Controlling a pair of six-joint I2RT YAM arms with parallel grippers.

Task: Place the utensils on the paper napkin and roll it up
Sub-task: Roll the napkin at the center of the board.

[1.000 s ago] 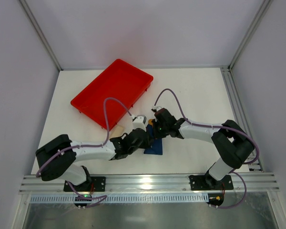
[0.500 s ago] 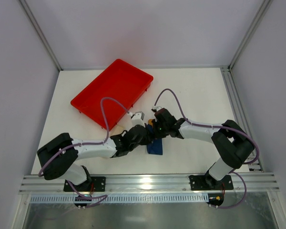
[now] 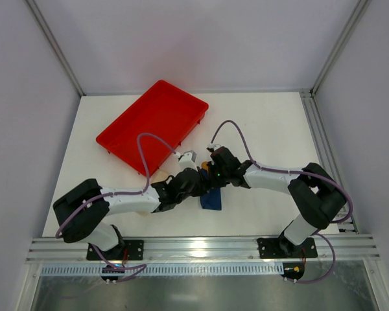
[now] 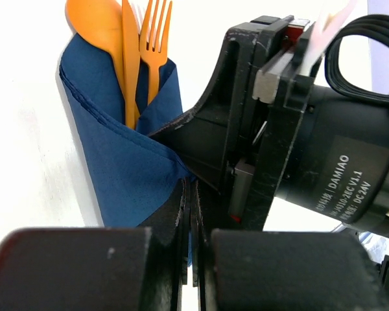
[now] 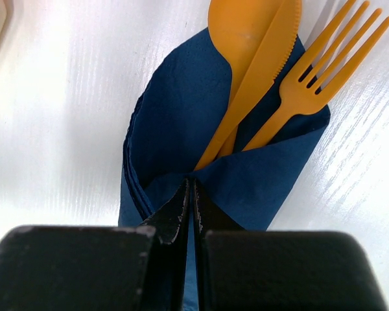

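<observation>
Three orange utensils [image 5: 259, 71] lie in the paper napkin [image 5: 175, 123], left gripper [image 4: 189, 194] and right gripper [image 5: 189, 194] pinching its flaps so the fold holds.

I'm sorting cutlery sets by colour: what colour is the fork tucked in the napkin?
Orange. The fork shows best in the right wrist view.

Left arm [image 3: 126, 202] runs rightward from its shoulder, right arm [image 3: 272, 175] folds at the elbow and reaches leftward; the two wrists nearly meet at centre in the top view. Left gripper [image 4: 188, 194]: fingers pressed to a thin slit, a fold of the paper napkin [image 4: 129, 162] nipped at the tips, the other arm's wrist housing just beside. Right gripper [image 5: 190, 194]: fingers likewise closed to a hairline gap, pinching the napkin where its folds converge.
</observation>
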